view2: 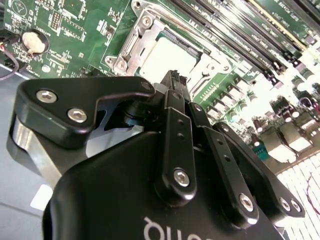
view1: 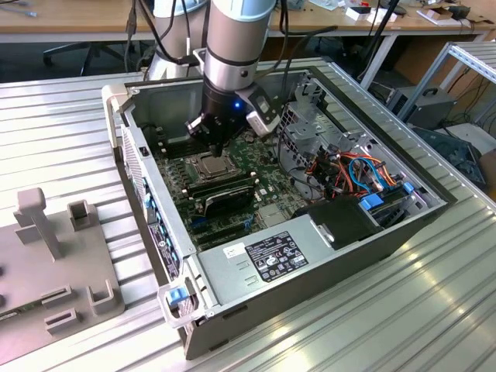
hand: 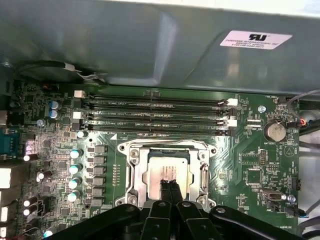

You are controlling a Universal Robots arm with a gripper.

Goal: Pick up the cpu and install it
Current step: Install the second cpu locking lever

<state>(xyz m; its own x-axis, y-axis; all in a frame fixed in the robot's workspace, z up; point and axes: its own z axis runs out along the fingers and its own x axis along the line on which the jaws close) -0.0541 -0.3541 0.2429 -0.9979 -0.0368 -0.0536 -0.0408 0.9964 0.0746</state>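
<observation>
The cpu [view1: 211,164] is a silver-grey square lying flat in the open socket of the green motherboard [view1: 263,182] inside the computer case. In both wrist views the cpu [hand: 159,171] [view2: 172,56] sits within the socket's metal frame [hand: 133,172] [view2: 134,41]. My gripper [view1: 217,146] hangs straight over it. The black fingers are pressed together, and the gripper [hand: 170,184] [view2: 173,76] has its tips just above the chip's top, with nothing between them. Whether the tips touch the chip I cannot tell.
Long black memory sticks [hand: 155,112] [view1: 226,192] run beside the socket. The case walls [view1: 139,167] ring the board. The power supply [view1: 263,260] fills the near side, and coloured cables [view1: 353,172] the right side. A grey fixture [view1: 54,248] stands at the exterior view's left. A coin battery [hand: 274,131] sits on the board.
</observation>
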